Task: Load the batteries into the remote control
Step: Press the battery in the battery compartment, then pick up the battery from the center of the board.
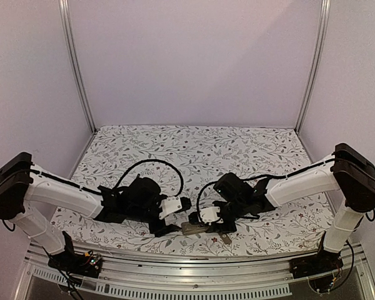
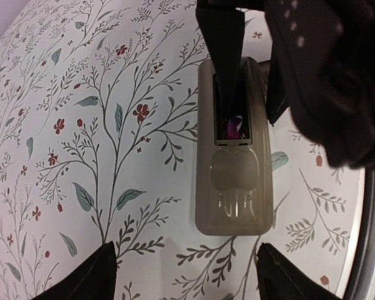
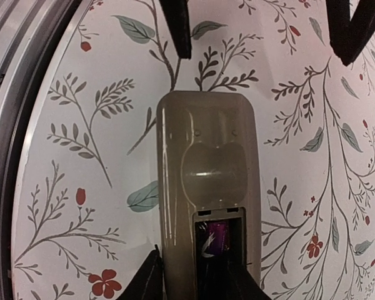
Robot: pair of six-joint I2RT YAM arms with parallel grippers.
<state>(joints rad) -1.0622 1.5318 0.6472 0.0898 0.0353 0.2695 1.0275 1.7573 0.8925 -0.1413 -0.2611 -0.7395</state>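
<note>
Right gripper (image 3: 194,282) half hides battery (image 3: 213,240) in remote control (image 3: 206,156).

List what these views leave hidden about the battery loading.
Right wrist view: right tool fingertips cut off by the bottom edge; grip unclear.
Left wrist view: the right gripper's finger covers the recess in the remote control; contents unclear.
Top view: remote control too small for detail.

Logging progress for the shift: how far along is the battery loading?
Done: the remote control lies back up, recess open, one battery inside. In hand: the right gripper has a finger in the recess; the left gripper hovers open. Left: a second battery is just visible at the edge of the wrist views.
</note>
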